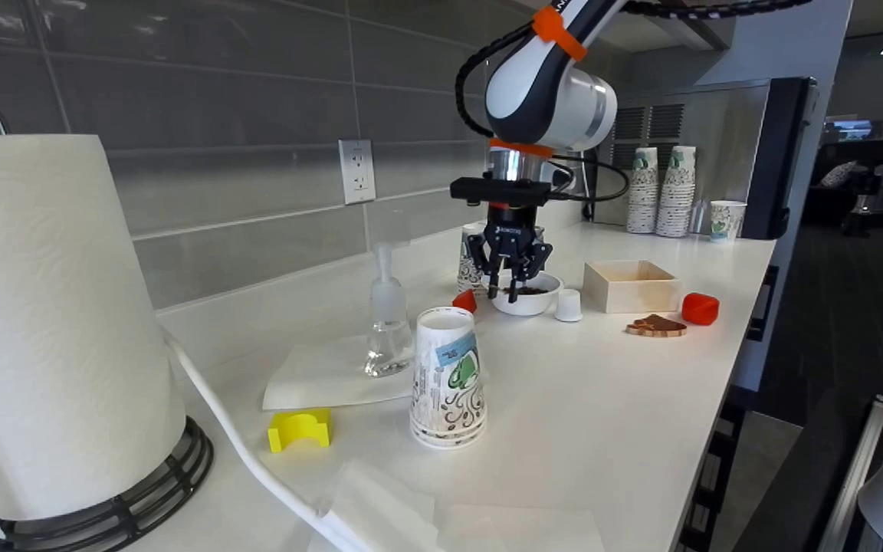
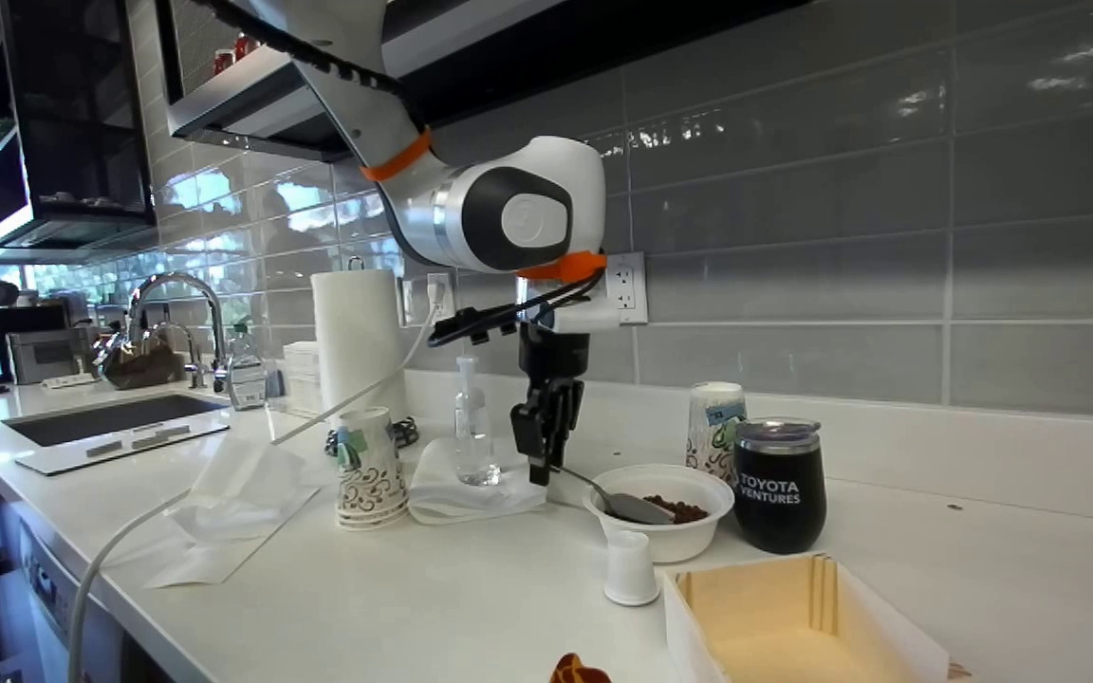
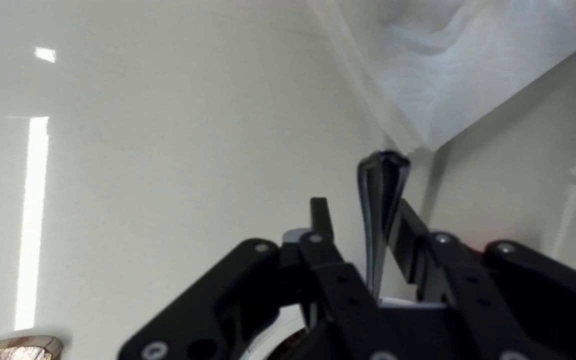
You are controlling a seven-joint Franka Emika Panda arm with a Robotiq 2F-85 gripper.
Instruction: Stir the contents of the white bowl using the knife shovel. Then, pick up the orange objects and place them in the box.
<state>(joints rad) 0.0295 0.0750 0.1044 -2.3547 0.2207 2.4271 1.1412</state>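
The gripper has its fingers apart, one on either side of the knife shovel; the shovel's long axis slopes through that gap, over the rim of the white bowl, to its brown contents; closing across the handle seems next.

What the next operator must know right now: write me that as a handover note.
Gripper: open, its parted fingers on either side of the spatula.
White bowl: dark bits and the spatula's head inside.
One orange-red piece lies near the bowl; another orange-red piece lies by the box, both outside it.
Done: spatula is in the bowl; any stirring can't be confirmed.
Left: probably close on the spatula, stir, then put both pieces in the box.
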